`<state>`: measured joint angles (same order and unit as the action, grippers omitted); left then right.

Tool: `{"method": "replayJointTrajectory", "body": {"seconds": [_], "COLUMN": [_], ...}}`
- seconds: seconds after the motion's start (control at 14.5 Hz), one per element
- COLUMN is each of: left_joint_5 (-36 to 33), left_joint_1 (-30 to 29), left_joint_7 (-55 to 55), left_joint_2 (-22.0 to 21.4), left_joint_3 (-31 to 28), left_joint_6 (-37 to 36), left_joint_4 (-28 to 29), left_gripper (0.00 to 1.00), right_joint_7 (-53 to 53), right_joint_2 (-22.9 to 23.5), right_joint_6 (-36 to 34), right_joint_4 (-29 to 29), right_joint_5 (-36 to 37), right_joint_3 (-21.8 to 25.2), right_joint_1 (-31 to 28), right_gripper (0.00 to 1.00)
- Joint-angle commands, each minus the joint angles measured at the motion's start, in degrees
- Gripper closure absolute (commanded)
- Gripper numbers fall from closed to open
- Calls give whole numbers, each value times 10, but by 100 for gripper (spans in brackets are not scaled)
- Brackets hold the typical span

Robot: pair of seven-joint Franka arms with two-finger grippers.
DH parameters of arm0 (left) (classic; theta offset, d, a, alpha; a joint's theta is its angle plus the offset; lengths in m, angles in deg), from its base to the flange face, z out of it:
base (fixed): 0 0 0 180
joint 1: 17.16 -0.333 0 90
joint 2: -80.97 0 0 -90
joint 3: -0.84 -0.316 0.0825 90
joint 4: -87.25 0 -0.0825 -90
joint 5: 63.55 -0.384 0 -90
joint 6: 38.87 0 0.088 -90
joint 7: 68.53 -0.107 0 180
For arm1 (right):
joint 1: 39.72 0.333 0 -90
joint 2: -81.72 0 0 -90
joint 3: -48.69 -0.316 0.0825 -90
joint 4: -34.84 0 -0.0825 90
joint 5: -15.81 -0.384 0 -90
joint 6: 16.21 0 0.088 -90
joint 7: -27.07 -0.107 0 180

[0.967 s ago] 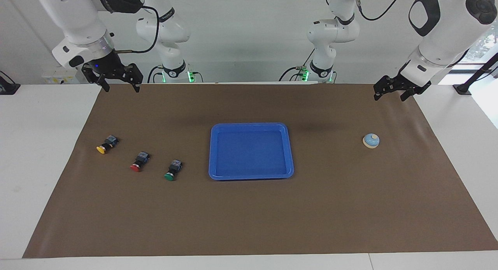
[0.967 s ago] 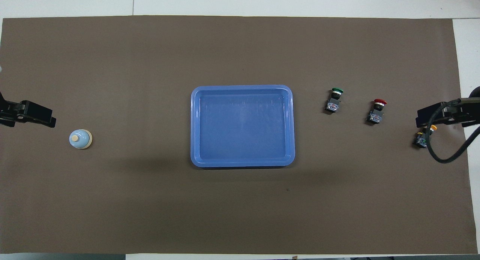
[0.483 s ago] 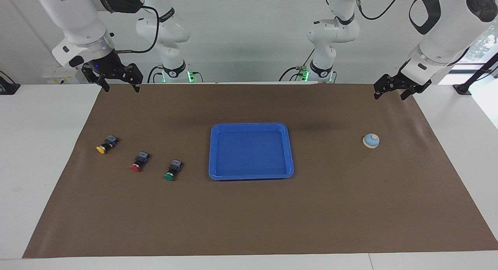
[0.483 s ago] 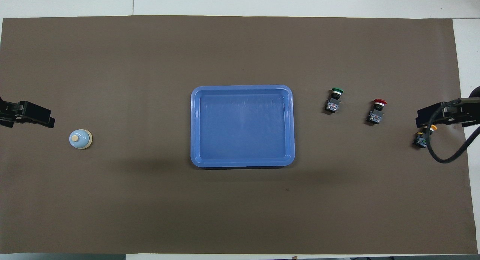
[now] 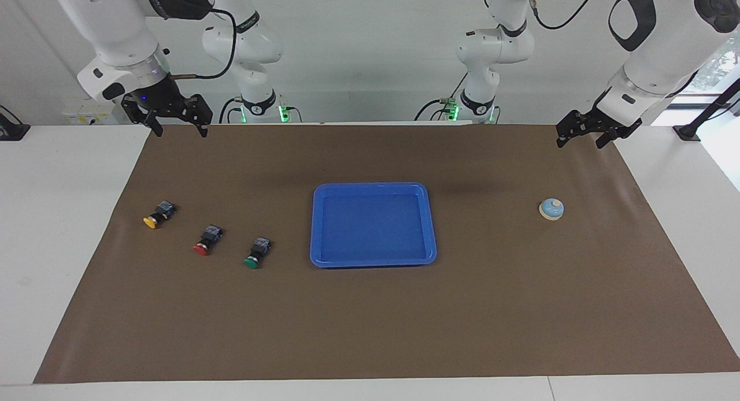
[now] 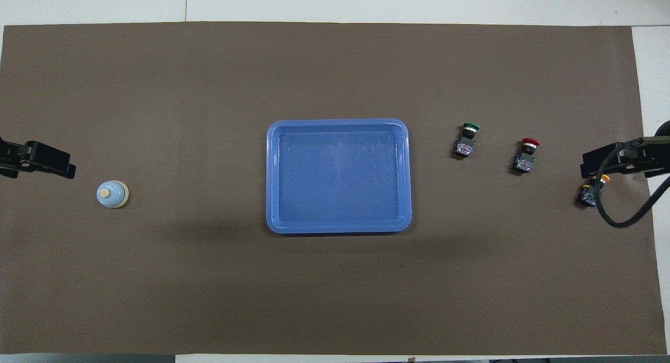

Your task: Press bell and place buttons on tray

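Observation:
The blue tray [image 5: 373, 186] lies empty in the middle of the brown mat; it also shows in the overhead view [image 6: 337, 123]. The yellow button [image 5: 157, 214], red button [image 5: 206, 240] and green button [image 5: 256, 253] lie in a row toward the right arm's end. In the overhead view a cable partly covers the yellow button [image 6: 590, 191]. The bell [image 5: 551, 208] stands toward the left arm's end. My right gripper [image 5: 179, 130] is open and raised over the mat's edge near the yellow button. My left gripper [image 5: 580, 142] is open and raised over the mat's edge near the bell.
The brown mat [image 5: 370, 320] covers most of the white table [image 5: 58, 245]. Both arm bases [image 5: 260, 103] stand at the robots' edge of the table. The right arm's black cable [image 6: 623, 216] hangs over the mat's end.
My left gripper has drawn back a little toward its own end of the table. The right arm, the buttons, the bell and the tray have not moved.

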<state>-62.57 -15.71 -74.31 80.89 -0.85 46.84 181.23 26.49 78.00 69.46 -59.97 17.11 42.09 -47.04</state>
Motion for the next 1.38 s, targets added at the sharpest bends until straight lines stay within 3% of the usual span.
{"method": "replayJointTrajectory", "body": {"seconds": [0.0,0.97,1.1,1.31], "left_joint_5": [10,10,10,10], "left_joint_1": [3,2,3,3], "left_joint_7": [4,4,4,4], "left_joint_2": [-7,-7,-8,-7], "left_joint_3": [-4,-4,-4,-4], "left_joint_6": [-9,-9,-9,-10], "left_joint_4": [1,2,2,2], "left_gripper": [0,0,0,0], "right_joint_7": [14,31,23,-19], "right_joint_2": [-3,-8,-18,-44], "right_joint_6": [-9,-34,-9,89], "right_joint_4": [2,0,-26,-118], "right_joint_5": [-1,0,0,-1], "right_joint_3": [-5,-5,-9,-10], "right_joint_1": [-8,-8,2,17], "right_gripper": [0,0,0,0]}}
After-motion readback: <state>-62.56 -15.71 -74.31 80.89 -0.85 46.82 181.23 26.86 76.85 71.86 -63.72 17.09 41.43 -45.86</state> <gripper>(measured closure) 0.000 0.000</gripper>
